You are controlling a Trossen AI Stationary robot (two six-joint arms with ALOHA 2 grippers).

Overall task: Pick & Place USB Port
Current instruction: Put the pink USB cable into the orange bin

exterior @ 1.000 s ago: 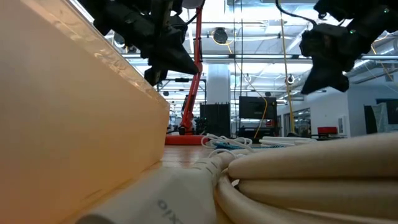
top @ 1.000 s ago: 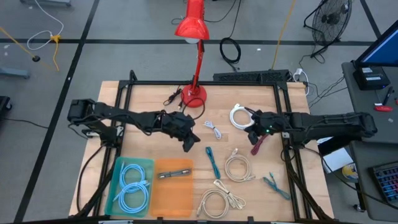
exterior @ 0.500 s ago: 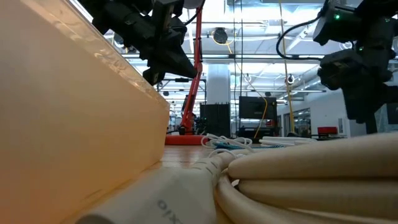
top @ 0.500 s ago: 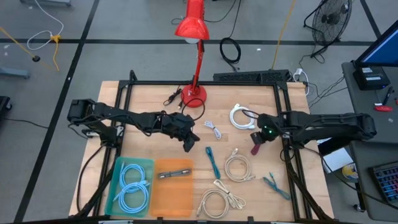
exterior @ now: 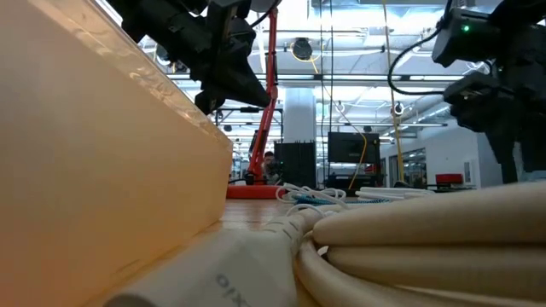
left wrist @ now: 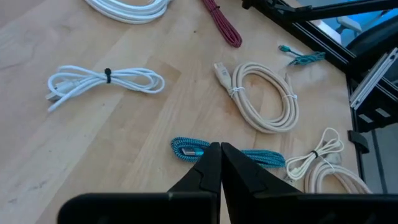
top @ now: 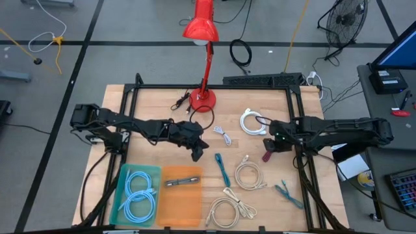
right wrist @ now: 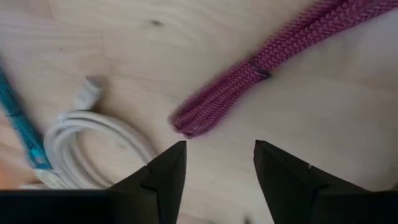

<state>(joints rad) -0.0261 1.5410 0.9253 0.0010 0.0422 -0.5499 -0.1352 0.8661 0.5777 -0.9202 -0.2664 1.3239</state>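
Note:
Several bundled cables lie on the wooden table. A maroon braided cable lies flat below my right gripper, which points steeply down, open, its fingers clear of the cable. My left gripper hangs shut and holds nothing, above the table just left of a teal braided cable. At the near left, an orange bin holds one dark cable. Beside it, a teal bin holds blue cables.
A white bundle, a white coil, two beige coils and a small teal cable lie about. A red lamp's base and a black cable sit at the far middle. Black frame rails border the table.
My right gripper has rolled about its own axis and tipped to point more steeply down, sinking a little over the maroon cable. The cable now lies flat on the table below it. My left gripper has kept its place.

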